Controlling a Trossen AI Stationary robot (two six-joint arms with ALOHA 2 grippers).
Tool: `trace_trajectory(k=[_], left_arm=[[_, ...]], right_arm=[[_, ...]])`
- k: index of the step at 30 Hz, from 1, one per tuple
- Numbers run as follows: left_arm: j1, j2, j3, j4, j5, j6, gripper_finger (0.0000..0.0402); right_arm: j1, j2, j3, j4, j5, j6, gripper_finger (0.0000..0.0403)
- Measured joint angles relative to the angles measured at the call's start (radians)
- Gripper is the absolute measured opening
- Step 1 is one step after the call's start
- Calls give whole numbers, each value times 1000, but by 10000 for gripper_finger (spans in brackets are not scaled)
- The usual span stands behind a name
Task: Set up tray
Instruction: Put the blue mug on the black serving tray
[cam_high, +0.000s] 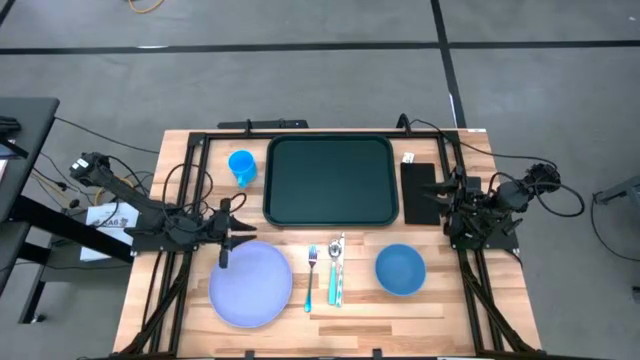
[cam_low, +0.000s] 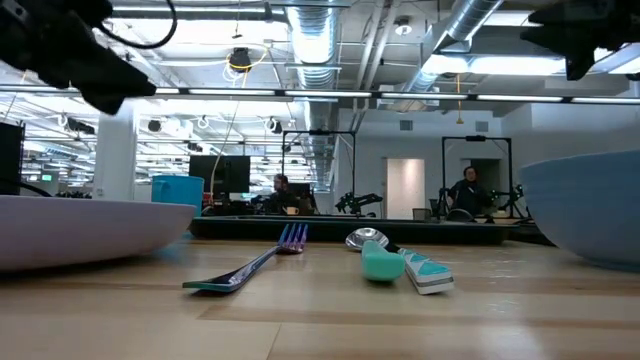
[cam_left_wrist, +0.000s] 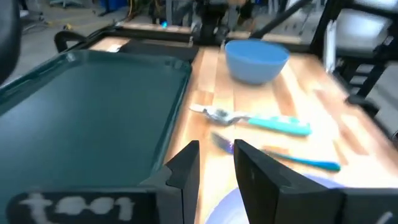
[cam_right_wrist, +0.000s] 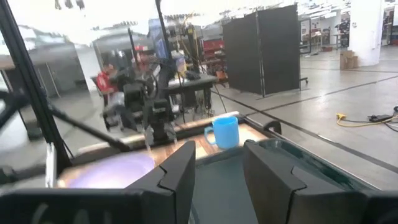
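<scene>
While both arms wait at the sides, the tray (cam_high: 331, 181) lies flat at the back middle of the table (cam_high: 450, 300): large, dark green, rectangular, with rounded corners and a raised rim, nothing in it. The left pincer (cam_high: 224, 248) hovers over the lavender plate (cam_high: 250, 285), its fingers a narrow gap apart and holding nothing. The right pincer (cam_high: 437, 190) hangs over the black rectangle (cam_high: 415, 185) beside the tray, parted, gripping nothing.

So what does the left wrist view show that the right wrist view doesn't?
Only the left wrist view shows the blue bowl, the spoon and the fork, past the left gripper, open. Only the right wrist view shows the blue cup, past the right gripper, open. Both show the tray and the lavender plate.
</scene>
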Motion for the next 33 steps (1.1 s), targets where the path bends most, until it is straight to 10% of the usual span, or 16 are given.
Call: trace_trajectory(k=[14,23,33], left_arm=[[2,1,304,-815,-144,-558,87],[133,42,303,-894,-102,-824,87],[403,170,370,-864,145,-648,87]], right_arm=[[0,88,0,-36,-181,102,123],[0,203,0,50,-159,75,123],[0,275,0,272,-62,-192,123]])
